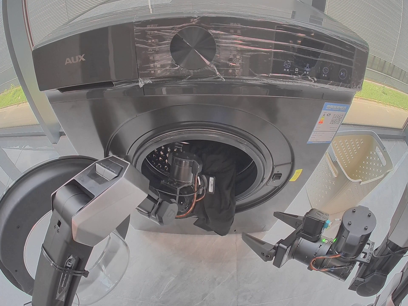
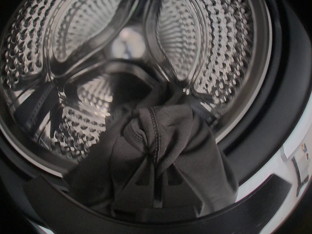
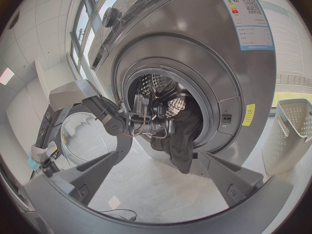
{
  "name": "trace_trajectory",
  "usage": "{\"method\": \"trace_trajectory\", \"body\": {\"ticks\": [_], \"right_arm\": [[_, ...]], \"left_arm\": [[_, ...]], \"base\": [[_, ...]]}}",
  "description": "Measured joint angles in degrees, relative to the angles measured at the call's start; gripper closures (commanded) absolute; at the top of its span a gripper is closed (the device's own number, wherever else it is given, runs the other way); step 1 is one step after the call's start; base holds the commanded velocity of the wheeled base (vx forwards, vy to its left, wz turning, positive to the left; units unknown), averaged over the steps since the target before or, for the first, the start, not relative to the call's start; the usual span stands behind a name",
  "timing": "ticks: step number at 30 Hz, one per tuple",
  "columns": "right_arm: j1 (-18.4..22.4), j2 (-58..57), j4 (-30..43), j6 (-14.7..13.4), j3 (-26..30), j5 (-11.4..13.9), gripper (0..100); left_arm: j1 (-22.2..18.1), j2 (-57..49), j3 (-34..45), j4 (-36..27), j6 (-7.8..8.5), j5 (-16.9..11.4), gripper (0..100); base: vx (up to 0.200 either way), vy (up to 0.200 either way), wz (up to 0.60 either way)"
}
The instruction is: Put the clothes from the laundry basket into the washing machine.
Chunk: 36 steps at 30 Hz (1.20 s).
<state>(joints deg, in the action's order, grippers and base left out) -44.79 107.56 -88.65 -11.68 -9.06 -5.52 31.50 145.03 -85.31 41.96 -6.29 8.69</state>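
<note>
1. The washing machine (image 1: 255, 120) stands straight ahead on the pale floor (image 1: 191, 268). Its round door (image 1: 25, 217) is swung fully open to the left.
2. A black garment (image 1: 219, 183) lies across the lower lip of the machine's opening. Part of it is inside the drum (image 2: 208, 49), and the rest hangs down the front of the machine, right of the opening's middle. Its lowest fold ends just above the floor.
3. The left arm reaches in from the left, with its wrist at the mouth of the opening. The left end effector (image 2: 155, 153) is just inside the drum, and its two fingers are drawn together, clamped on a bunched fold of the black garment (image 2: 195, 153). From the right wrist view the cloth (image 3: 183, 140) spills out beside that wrist and over the rim.
4. The right end effector (image 1: 259, 224) hangs low in front of the machine, near its lower right corner. Its fingers are spread wide apart with nothing between them. It points left towards the hanging cloth but is well clear of it.
5. The laundry basket (image 1: 357, 166), pale and perforated, sits on the floor just right of the machine, farther back than the right arm.
</note>
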Motion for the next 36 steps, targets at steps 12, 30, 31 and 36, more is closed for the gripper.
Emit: {"method": "trace_trajectory", "body": {"ticks": [12,30,31,36], "right_arm": [[0.0,0.0,0.0,0.0,0.0,0.0,0],[0.0,0.0,0.0,-0.1,0.4,0.0,0],[0.0,0.0,0.0,-0.1,0.4,0.0,0],[-0.5,0.1,0.0,-0.2,0.4,0.0,0]], "left_arm": [[-3.0,1.5,-9.5,1.5,-2.22,2.1,0],[-1.6,-5.5,4.5,-8.6,-1.50,-1.4,0],[-1.5,-5.8,5.2,-8.8,-1.43,-1.6,0],[-1.2,-5.8,6.4,-8.5,-0.60,-1.7,0]], "base": [[0.000,0.000,0.00],[0.000,0.000,0.00],[0.000,0.000,0.00],[0.000,0.000,0.00]]}}
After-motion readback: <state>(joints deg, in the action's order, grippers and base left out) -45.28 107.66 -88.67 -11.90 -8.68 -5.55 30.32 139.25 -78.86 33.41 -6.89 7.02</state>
